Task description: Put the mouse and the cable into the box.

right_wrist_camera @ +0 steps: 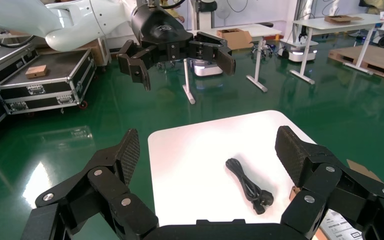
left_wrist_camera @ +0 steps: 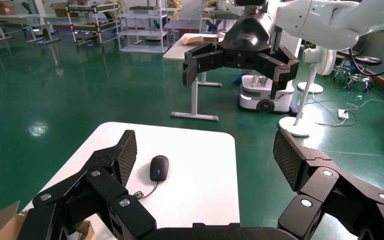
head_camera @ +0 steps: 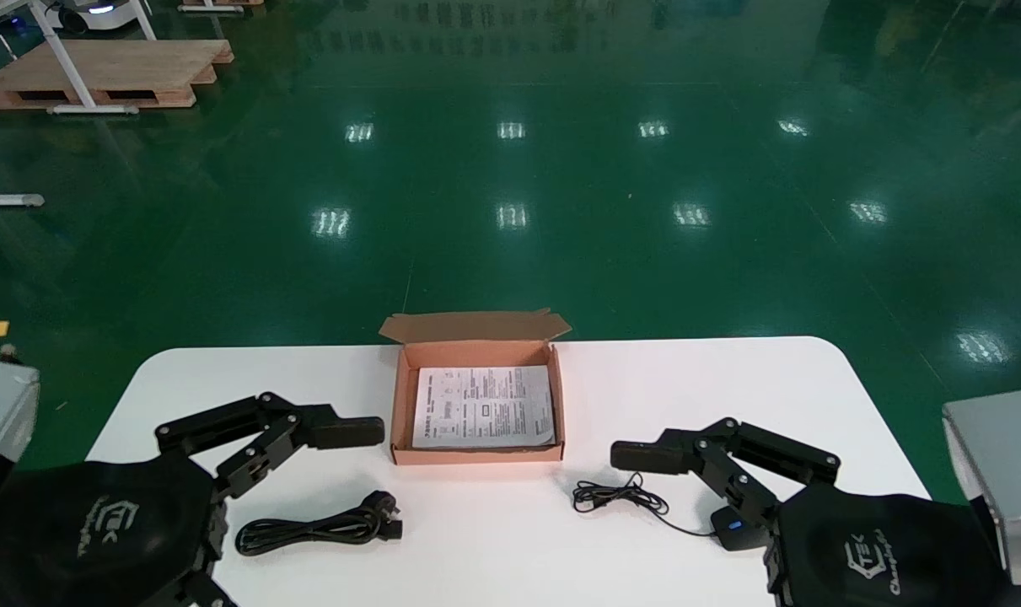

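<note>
On the white table (head_camera: 712, 388) we see the open box (head_camera: 476, 455) at the middle, a printed sheet (head_camera: 485, 406) lying inside. To its left the coiled cable (head_camera: 316, 529) rests outside the box; the left gripper (left_wrist_camera: 206, 152) hovers above it, fingers released and empty. To the right lies the mouse (left_wrist_camera: 159, 167), its cord looped toward the box; the right gripper (right_wrist_camera: 208, 149) hovers over it, likewise released

A white table (head_camera: 729, 379) stands on green floor (head_camera: 561, 169), a wooden pallet (head_camera: 105, 72) far behind.
</note>
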Controlling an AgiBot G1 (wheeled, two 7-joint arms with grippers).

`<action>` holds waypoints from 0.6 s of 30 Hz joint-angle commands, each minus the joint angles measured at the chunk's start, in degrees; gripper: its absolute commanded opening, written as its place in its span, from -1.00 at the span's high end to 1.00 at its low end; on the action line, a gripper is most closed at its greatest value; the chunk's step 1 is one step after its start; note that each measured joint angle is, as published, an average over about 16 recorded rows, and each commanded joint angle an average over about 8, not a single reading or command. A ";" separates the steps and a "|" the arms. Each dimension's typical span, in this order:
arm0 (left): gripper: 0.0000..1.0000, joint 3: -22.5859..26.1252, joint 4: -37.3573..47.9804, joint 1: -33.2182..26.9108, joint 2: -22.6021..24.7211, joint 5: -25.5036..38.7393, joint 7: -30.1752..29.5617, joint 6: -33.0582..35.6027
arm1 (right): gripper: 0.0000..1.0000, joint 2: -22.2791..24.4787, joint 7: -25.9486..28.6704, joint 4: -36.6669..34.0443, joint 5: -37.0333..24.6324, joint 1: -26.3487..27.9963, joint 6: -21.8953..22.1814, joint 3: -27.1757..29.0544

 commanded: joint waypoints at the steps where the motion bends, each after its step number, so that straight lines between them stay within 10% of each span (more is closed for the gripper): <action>1: -1.00 0.00 0.00 0.00 0.00 0.00 0.00 0.00 | -1.00 0.00 0.00 0.00 0.00 0.00 0.00 0.00; 18: -1.00 0.00 0.00 0.00 0.00 0.00 0.00 0.00 | -1.00 0.00 0.00 0.00 0.00 0.00 0.00 0.00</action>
